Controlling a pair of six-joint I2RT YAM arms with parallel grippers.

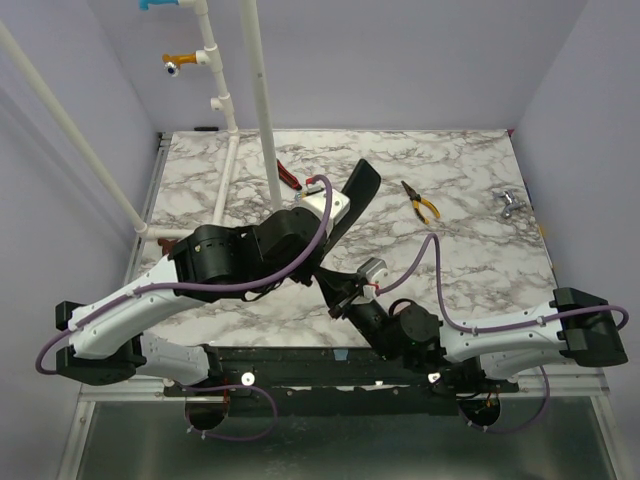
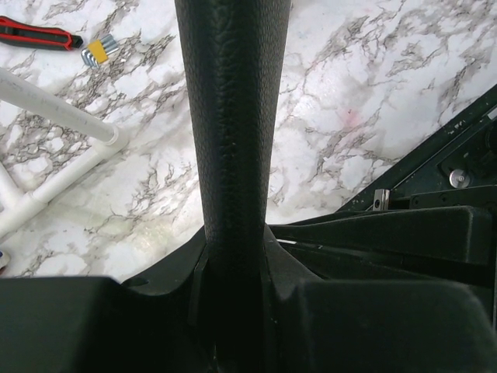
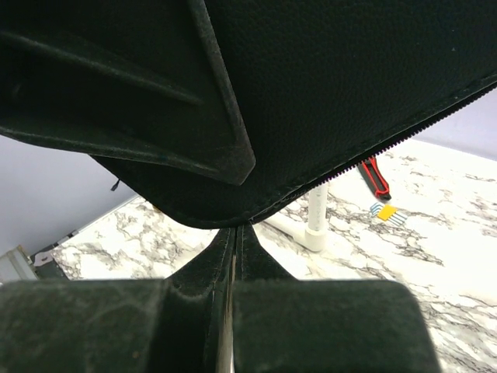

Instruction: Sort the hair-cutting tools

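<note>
A black zippered pouch [image 1: 352, 200] hangs above the table's middle, held between both grippers. My left gripper [image 1: 328, 208] is shut on its upper part; in the left wrist view the pouch [image 2: 233, 116] runs up as a dark strip from the shut jaws [image 2: 233, 260]. My right gripper [image 1: 332, 288] is shut on its lower edge; in the right wrist view the pouch [image 3: 326, 93] fills the top above the pinched seam [image 3: 235, 256]. A silver tap lies at the far right of the table. The black comb is not in view.
Yellow-handled pliers [image 1: 422, 201] lie right of the pouch. A red-and-black tool [image 1: 288, 176] [image 2: 39, 33] [image 3: 375, 177] and a yellow hex-key set [image 2: 98, 50] [image 3: 383, 211] lie by the white pipe frame [image 1: 262, 110] [image 2: 62, 167] at the back left.
</note>
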